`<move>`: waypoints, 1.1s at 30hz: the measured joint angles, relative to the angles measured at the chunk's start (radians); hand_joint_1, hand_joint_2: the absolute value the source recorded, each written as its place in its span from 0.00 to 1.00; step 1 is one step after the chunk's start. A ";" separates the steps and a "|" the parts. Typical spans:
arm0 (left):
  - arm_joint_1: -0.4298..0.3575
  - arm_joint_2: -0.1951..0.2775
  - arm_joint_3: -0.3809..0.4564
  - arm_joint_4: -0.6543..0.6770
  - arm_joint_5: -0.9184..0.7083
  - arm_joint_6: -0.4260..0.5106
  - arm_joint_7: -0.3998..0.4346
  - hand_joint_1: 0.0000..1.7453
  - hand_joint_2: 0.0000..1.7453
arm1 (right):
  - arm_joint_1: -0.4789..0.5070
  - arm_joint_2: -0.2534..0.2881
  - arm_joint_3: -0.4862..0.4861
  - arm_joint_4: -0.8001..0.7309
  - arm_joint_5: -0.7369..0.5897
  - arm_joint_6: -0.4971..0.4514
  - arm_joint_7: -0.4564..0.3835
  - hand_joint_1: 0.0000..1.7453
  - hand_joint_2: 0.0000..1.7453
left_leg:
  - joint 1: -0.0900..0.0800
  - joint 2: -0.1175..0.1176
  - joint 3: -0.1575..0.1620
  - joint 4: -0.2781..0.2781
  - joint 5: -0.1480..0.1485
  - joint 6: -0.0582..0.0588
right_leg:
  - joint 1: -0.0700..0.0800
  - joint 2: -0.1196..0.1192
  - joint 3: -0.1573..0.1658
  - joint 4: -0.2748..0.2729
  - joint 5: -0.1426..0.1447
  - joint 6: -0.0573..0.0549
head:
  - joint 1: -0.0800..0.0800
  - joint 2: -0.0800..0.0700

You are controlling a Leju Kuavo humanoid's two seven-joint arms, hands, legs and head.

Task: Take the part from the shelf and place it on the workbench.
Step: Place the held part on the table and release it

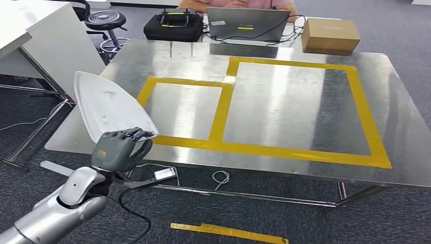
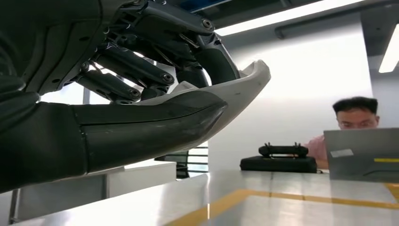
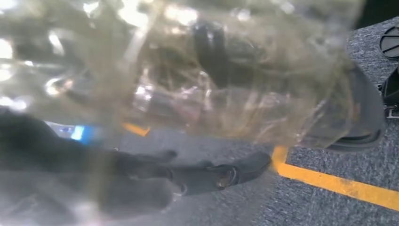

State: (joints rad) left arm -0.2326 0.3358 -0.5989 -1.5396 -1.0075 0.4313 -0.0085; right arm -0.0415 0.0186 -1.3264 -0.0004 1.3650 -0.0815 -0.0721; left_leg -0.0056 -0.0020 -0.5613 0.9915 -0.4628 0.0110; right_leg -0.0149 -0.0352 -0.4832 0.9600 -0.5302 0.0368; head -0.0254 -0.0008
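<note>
**Part held at the bench's near-left corner**

Fingers of the left hand (image 1: 118, 148), lower left of the head view, wrap the wide end of the white part (image 1: 108, 105), thumb beneath it. The part tilts up over the steel workbench (image 1: 305, 40), clear of its surface. Beyond lie 2 yellow tape rectangles (image 1: 222, 109). At the top edge sit a laptop (image 1: 247, 23), black case (image 1: 173, 26) and cardboard box (image 1: 330, 34). Right hand (image 3: 155, 174): blurred, cannot tell.

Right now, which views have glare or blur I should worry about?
Head view: sharp, soft glare on the steel table. Left wrist view: backlit by bright ceiling lights, left hand and part mostly dark. Right wrist view: smeared by a blurry translucent haze, right hand barely readable.
</note>
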 joint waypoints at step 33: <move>-0.118 -0.148 -0.143 0.353 0.024 -0.050 -0.045 1.00 1.00 | 0.016 0.029 -0.007 0.000 -0.047 0.051 0.000 0.00 0.00 | 0.000 0.000 -0.001 0.000 0.000 0.000 | 0.000 0.001 -0.001 0.000 0.000 0.001 | 0.000 0.000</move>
State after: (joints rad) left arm -0.3505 0.1877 -0.7422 -1.1862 -0.9834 0.3813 -0.0536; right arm -0.0258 0.0474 -1.3336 -0.0004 1.3181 -0.0310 -0.0721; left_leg -0.0057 -0.0018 -0.5618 0.9915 -0.4628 0.0111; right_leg -0.0151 -0.0342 -0.4841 0.9600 -0.5299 0.0374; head -0.0256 -0.0008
